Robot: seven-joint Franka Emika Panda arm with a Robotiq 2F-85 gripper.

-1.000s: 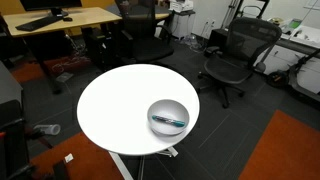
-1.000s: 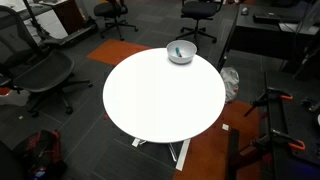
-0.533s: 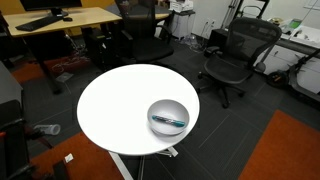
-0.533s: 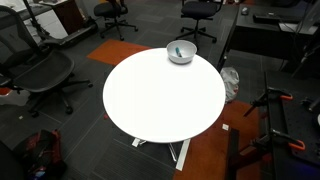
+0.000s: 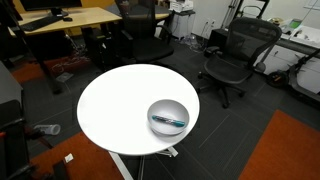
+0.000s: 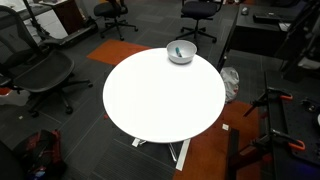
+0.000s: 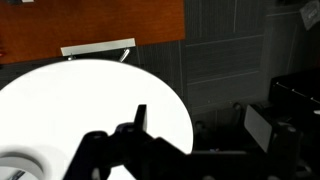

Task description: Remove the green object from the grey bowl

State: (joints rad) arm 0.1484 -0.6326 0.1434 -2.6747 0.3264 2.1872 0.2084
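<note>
The grey bowl (image 5: 168, 117) stands on the round white table (image 5: 120, 105), near its edge, and shows in both exterior views (image 6: 180, 52). The green object (image 5: 168, 121) lies inside the bowl, a thin teal stick across its bottom; it is also seen in an exterior view (image 6: 178, 50). In the wrist view the gripper (image 7: 145, 140) is a dark silhouette at the bottom, above the table and well apart from the bowl (image 7: 14, 166) at the lower left corner. One finger (image 7: 140, 115) stands alone with nothing between the jaws. The gripper shows at the edge of the exterior views.
Black office chairs (image 5: 232, 55) (image 6: 40, 75) stand around the table. A wooden desk (image 5: 70, 20) is behind it. Orange carpet (image 5: 285, 150) lies beside the table base. A dark cabinet (image 6: 265, 35) stands near the bowl side.
</note>
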